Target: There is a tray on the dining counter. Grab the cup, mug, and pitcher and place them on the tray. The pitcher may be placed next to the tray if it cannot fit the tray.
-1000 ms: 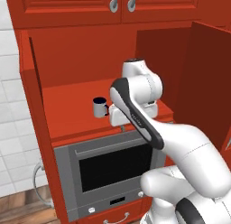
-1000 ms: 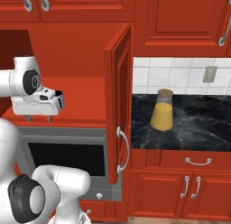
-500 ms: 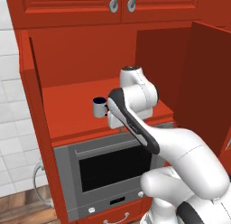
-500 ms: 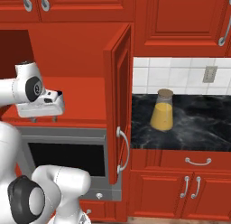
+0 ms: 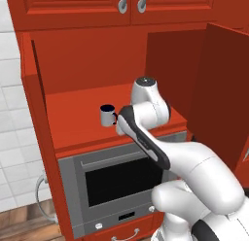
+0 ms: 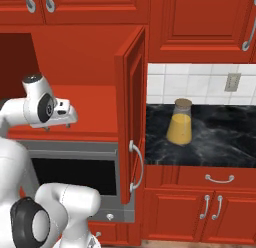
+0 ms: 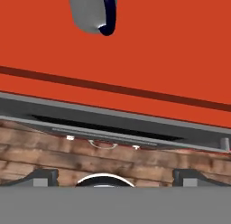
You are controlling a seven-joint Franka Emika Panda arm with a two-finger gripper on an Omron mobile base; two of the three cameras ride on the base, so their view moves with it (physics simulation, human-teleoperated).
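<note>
I am looking at the pale grey-white cylindrical mug (image 5: 107, 115) with its dark navy inside, which is standing upright on the red shelf (image 5: 78, 130) of the open cabinet, above the steel built-in oven (image 5: 112, 181). Its small dark handle is pointing toward the arm. The tool (image 5: 118, 127) is sitting just beside the mug, at its handle side and a little lower, over the front part of the shelf; whether it is touching the mug I cannot tell. In the hand view the mug (image 7: 94, 11) is showing at the top edge, and the two dark finger tips (image 7: 41, 177) are standing wide apart at the bottom with nothing between them. From the right base view I am seeing the mustard-yellow tan pitcher (image 6: 180, 122) standing upright on the black marble-veined desk (image 6: 220, 142), past the open red cabinet door (image 6: 131, 112) and well apart from the arm.
</note>
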